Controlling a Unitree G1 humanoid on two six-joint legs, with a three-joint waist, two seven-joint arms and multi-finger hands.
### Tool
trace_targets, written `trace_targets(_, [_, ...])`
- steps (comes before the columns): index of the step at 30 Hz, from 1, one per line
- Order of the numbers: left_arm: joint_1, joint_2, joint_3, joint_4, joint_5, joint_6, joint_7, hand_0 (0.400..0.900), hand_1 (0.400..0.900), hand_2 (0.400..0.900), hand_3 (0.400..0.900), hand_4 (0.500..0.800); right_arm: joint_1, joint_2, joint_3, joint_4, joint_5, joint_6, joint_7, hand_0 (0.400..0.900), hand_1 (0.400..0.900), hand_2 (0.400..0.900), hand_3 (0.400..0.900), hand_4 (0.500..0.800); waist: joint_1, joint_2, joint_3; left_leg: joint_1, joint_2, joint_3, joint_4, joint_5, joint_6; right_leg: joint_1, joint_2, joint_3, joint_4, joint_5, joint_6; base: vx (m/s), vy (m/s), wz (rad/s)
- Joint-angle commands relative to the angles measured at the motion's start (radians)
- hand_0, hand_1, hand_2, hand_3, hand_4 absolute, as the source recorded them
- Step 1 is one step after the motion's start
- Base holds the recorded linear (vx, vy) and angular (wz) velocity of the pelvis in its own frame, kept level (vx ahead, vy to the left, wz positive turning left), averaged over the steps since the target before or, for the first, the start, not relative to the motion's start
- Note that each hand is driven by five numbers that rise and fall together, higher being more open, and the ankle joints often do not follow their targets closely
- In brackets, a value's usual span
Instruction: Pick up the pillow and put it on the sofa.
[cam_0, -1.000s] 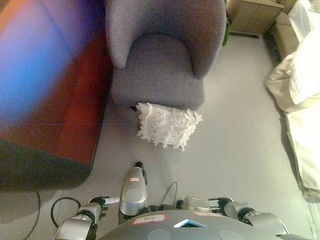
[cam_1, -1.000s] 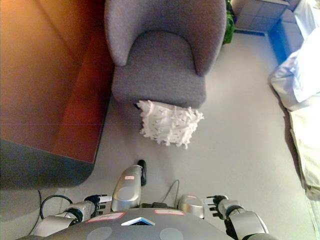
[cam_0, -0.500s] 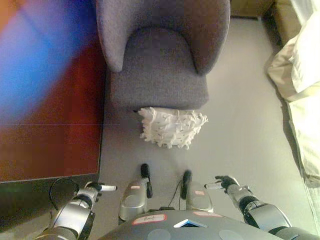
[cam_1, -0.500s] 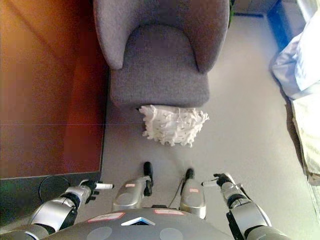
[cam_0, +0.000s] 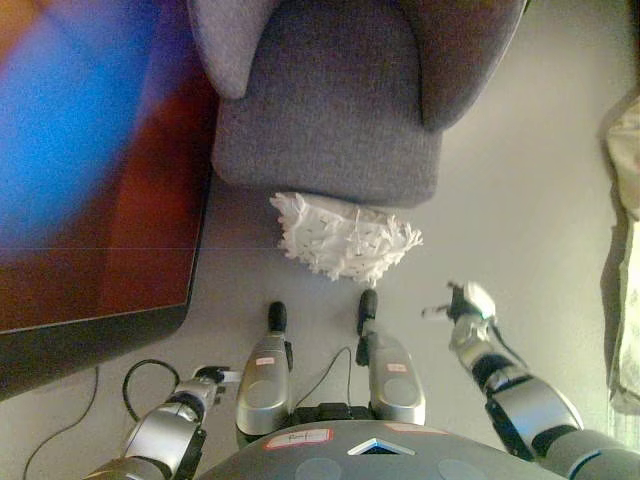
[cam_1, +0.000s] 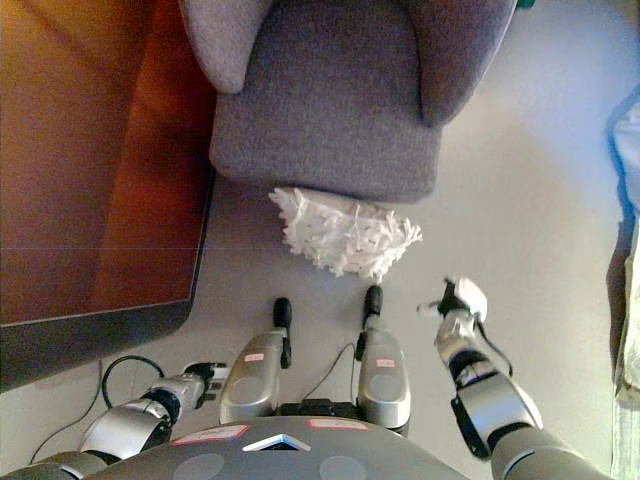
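Fingers of my right hand (cam_1: 458, 300) look loosely spread and hold nothing; my left hand (cam_1: 208, 380) is open and empty too. The pillow (cam_1: 345, 232) lies on the floor against the sofa (cam_1: 330, 100) front, its long axis running along that front edge.

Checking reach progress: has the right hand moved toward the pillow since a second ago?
Yes. The right hand has come up and forward from low beside the body and now sits just below and right of the pillow, not touching it.
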Motion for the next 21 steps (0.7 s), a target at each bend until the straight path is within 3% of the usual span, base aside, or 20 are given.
trace_targets(1, [-0.035,0.052,-0.021,0.015,-0.052,0.034,0.002,0.9,0.9,0.9,0.9,0.8,-0.101,-0.082,0.023,-0.028,-0.01,0.044,-0.048,0.9,0.9,0.9,0.9,0.8,0.02,0.037,0.03,0.037,0.012,-0.031,-0.044,-0.022,0.043,-0.117,-0.099,0.035,0.137,-0.015,0.075,0.01,0.001,0.17])
trace_targets(11, [-0.144,0.04,-0.045,0.004,-0.121,0.092,-0.002,0.9,0.9,0.9,0.9,0.8,-0.353,-0.193,0.119,-0.038,-0.012,0.072,0.144,0.9,0.9,0.9,0.9,0.8,0.038,0.093,0.093,-0.058,-0.009,-0.045,0.007,-0.031,0.042,-0.268,-0.093,0.027,0.3,-0.078,0.044,-0.03,0.034,0.08])
trace_targets(15, [-0.179,0.035,-0.05,0.0,-0.166,0.117,0.012,0.9,0.9,0.9,0.9,0.8,-0.424,-0.215,0.153,-0.05,-0.003,0.097,0.159,0.9,0.9,0.9,0.9,0.8,0.041,0.095,0.123,-0.18,-0.029,-0.027,0.178,-0.071,0.051,-0.322,-0.109,0.03,0.411,-0.133,0.019,-0.1,0.033,0.03])
trace_targets(21, [-0.176,0.043,-0.058,-0.008,-0.217,0.14,0.01,0.9,0.9,0.9,0.9,0.8,-0.507,-0.251,0.19,-0.063,-0.013,0.125,0.189,0.9,0.9,0.9,0.9,0.8,0.05,0.103,0.139,-0.377,-0.023,-0.006,0.445,-0.147,0.06,-0.433,-0.12,0.056,0.618,-0.221,-0.015,-0.05,0.033,-0.04])
